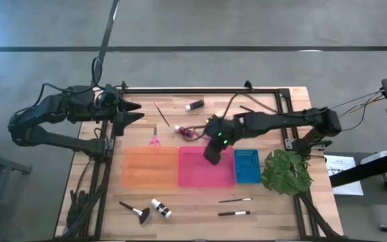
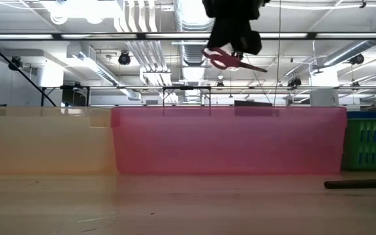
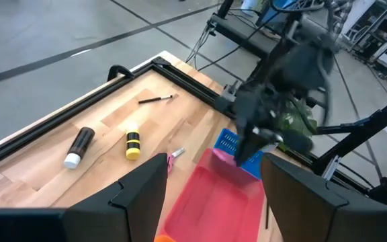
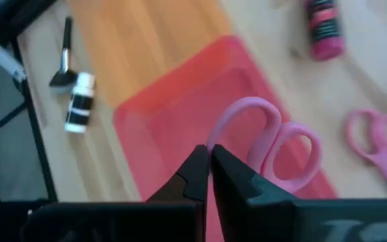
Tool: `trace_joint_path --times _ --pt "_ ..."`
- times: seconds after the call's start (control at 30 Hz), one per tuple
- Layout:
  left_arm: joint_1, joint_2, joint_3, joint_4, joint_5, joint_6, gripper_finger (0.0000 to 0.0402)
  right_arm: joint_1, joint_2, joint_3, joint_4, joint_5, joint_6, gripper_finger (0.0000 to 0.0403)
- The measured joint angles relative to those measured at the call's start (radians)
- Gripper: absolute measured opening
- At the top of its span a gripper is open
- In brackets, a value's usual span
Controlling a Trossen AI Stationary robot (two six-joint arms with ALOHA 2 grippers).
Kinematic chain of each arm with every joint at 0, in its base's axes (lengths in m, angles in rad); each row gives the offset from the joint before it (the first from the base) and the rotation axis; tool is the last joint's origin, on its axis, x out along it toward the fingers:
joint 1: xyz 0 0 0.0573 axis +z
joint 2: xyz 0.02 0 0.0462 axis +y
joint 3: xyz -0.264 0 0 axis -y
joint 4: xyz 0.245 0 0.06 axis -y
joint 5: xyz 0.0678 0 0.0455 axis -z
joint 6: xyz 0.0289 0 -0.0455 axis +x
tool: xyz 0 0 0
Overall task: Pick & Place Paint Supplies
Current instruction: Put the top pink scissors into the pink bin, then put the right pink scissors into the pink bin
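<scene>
**Scissors carried over pink tray**

Pink-handled scissors [image 4: 274,144] are being held by the right gripper [image 4: 209,176], jaws closed on the handle end, above the pink tray [image 1: 190,176]. Light, rigid and smooth, they are judged likely to pivot. The left gripper [image 3: 210,195] is being kept open at the table's rear-left corner

Industrial lab or workshop, exposed ceiling ducts [image 2: 194,39], strip lights, polished concrete floor [image 1: 193,27], framed wooden workbench [image 1: 180,208]
</scene>
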Motion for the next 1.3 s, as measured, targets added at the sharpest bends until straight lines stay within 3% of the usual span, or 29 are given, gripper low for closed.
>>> trace_joint_path --times 0.23,0.43,0.9,1.3 --pt "0.0 0.0 0.0 0.001 0.0 0.001 0.0247 0.062 0.219 0.133 -0.138 -0.005 -0.098 0.0008" --pt "0.0 0.0 0.0 0.001 0.0 0.0 0.0247 0.077 0.319 0.165 -0.185 -0.027 -0.187 0.0008" --pt "-0.001 0.0 0.0 0.0 0.0 0.008 0.0247 0.068 0.338 0.174 -0.156 -0.061 -0.232 0.0011" --pt "-0.001 0.0 0.0 -0.001 0.004 0.019 0.0247 0.061 0.299 0.173 -0.145 -0.024 -0.209 0.0148"
